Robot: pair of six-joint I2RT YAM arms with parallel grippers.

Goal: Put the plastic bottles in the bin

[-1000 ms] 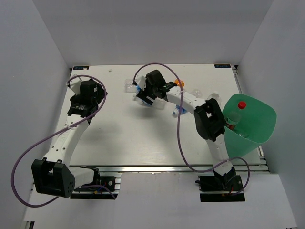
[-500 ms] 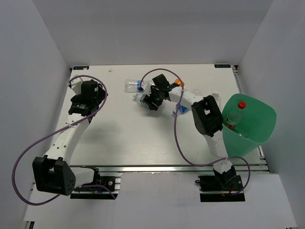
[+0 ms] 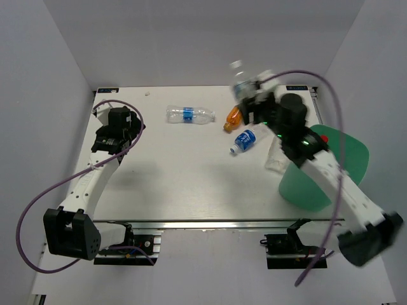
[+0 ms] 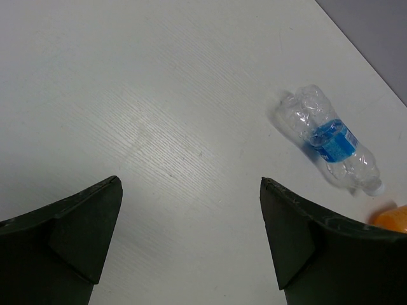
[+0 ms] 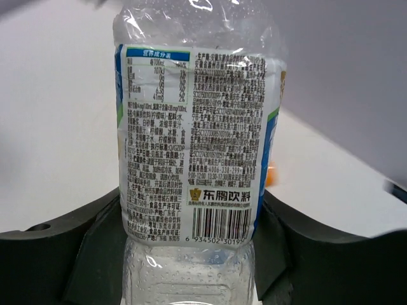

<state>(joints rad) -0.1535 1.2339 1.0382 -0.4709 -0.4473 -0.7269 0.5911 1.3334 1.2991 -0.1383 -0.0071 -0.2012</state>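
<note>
The right hand (image 3: pixel 249 100) is gripping a labelled bottle (image 5: pixel 194 146) beside the bin (image 3: pixel 305 190). A red-capped bottle (image 3: pixel 322 139) is sitting inside, four bottles (image 3: pixel 189 115) (image 3: pixel 234 117) (image 3: pixel 247 140) are lying outside, and the left hand (image 4: pixel 189 190) is gaping.

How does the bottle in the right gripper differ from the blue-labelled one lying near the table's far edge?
The held bottle is clamped in the right gripper, up above the table; the blue-labelled bottle lies on its side on the table, untouched. The held bottle wears a tall white label full of print; the lying one has a narrow blue band. Both are clear plastic and outside the bin.
</note>
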